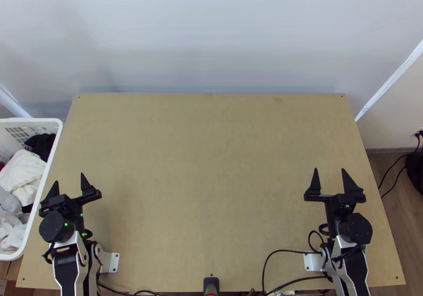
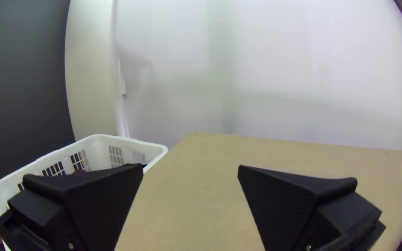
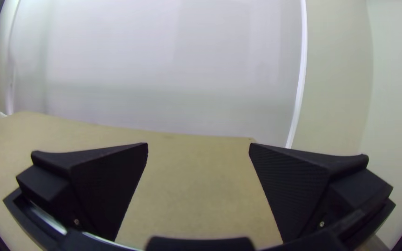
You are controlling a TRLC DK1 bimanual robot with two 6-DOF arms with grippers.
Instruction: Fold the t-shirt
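Note:
My left gripper (image 1: 69, 184) stands open over the table's near left part, close to the basket's side; in its wrist view the left gripper (image 2: 190, 168) has its two black fingers wide apart with nothing between them. Over the near right part of the table is my right gripper (image 1: 329, 171), open too; the right gripper (image 3: 198, 145) holds nothing in its own wrist view. White and dark cloths (image 1: 22, 172) lie bunched in the basket; I cannot tell whether a t-shirt is among them.
A white plastic basket (image 1: 54, 137) stands along the left edge of the wooden table (image 1: 211, 179). Black cables (image 1: 285, 251) run along the near edge beside the right arm's base. A small dark device (image 1: 211, 284) sits at the middle of that edge.

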